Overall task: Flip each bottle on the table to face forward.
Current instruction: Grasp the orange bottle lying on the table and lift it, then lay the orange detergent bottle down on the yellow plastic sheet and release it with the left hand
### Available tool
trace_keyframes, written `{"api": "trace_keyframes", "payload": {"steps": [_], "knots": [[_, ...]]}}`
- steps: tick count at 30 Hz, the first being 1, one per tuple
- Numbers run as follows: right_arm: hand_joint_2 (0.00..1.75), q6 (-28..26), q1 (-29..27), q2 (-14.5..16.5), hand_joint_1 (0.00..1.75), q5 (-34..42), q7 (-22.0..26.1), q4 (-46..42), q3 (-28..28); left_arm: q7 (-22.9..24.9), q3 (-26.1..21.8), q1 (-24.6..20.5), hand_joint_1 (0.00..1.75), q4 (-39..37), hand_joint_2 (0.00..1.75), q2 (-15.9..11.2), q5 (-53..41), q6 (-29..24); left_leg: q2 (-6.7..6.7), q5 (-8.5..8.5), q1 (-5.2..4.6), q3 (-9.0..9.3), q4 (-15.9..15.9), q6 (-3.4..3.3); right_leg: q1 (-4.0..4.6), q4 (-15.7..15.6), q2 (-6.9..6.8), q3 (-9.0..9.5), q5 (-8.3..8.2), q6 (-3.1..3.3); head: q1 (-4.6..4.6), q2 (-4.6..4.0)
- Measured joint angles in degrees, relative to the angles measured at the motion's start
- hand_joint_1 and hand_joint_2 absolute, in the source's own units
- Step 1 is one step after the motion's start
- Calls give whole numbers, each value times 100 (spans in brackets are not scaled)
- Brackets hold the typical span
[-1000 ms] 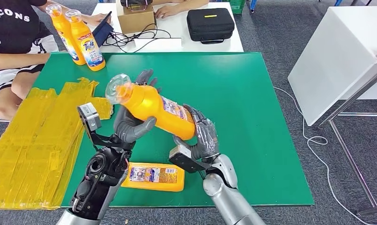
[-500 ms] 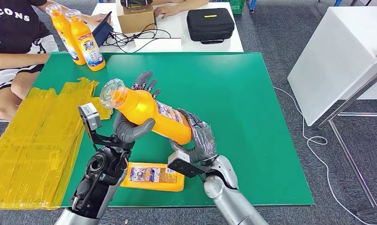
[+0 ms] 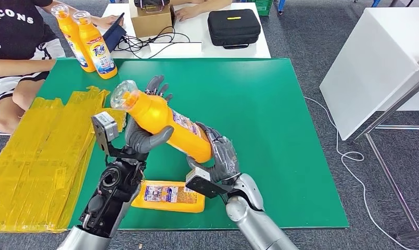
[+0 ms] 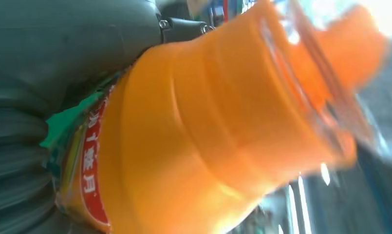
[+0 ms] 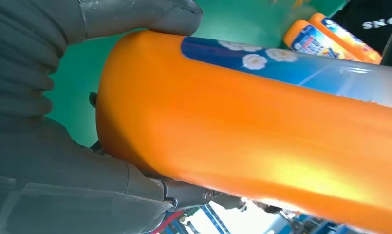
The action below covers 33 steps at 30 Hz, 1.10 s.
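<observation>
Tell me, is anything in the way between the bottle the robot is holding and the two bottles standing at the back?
Nothing visible. Both hands, left hand and right hand, hold the bottle above the green mat; bare mat lies between it and the standing bottles.

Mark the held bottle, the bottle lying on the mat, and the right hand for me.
held bottle (image 3: 163,121): head view, on its orange body.
lying bottle (image 3: 168,196): head view, on its label.
right hand (image 3: 221,156): head view, back of the hand.

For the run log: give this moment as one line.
left hand: grips held bottle near neck | right hand: holds its base | bottle: tilted above green mat | second bottle: lying flat
</observation>
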<state>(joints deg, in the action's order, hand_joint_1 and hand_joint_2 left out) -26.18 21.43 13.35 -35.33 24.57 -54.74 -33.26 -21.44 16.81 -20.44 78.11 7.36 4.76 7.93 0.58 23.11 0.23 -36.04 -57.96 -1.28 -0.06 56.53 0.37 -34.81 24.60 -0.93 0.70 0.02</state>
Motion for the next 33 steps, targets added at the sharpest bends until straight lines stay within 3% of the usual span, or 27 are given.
{"api": "trace_keyframes", "payload": {"steps": [3,8,26,27,30,31,33], "knots": [[175,0,-6,-35,175,66,-70,2,-44,-131,-87,-167,175,-334,175,-17,-298,-378,0,-1,0,0,0,0,0,1,0,1,-1,0,0,0],[175,-66,19,-70,175,130,-152,2,-149,-409,-249,-177,175,-518,175,-21,-167,-562,1,-1,0,-1,0,0,0,2,1,0,0,-1,1,0],[175,-40,-108,-165,174,52,-158,-440,-145,-426,-532,18,175,-338,175,-21,76,-656,1,-1,0,-4,0,0,0,2,0,-2,0,0,1,0],[175,-51,-112,-168,154,36,-156,-457,-139,-429,-542,20,175,-335,175,-21,122,-615,1,-1,0,-4,0,0,0,2,0,-2,0,0,0,0],[175,-122,-136,-175,24,-36,-125,-493,-114,-430,-594,20,175,-330,175,-21,294,-441,1,-1,0,-4,0,0,0,2,0,-2,0,0,1,0],[175,-157,-153,-179,0,-76,-102,-510,-109,-427,-621,19,175,-330,175,-21,353,-390,0,-1,0,-4,0,0,0,2,0,-2,0,0,1,0],[175,-227,-201,-193,0,-149,-57,-549,-105,-416,-682,12,175,-330,175,-22,442,-326,0,-1,0,-4,0,0,0,2,0,-2,0,0,0,0]]}}
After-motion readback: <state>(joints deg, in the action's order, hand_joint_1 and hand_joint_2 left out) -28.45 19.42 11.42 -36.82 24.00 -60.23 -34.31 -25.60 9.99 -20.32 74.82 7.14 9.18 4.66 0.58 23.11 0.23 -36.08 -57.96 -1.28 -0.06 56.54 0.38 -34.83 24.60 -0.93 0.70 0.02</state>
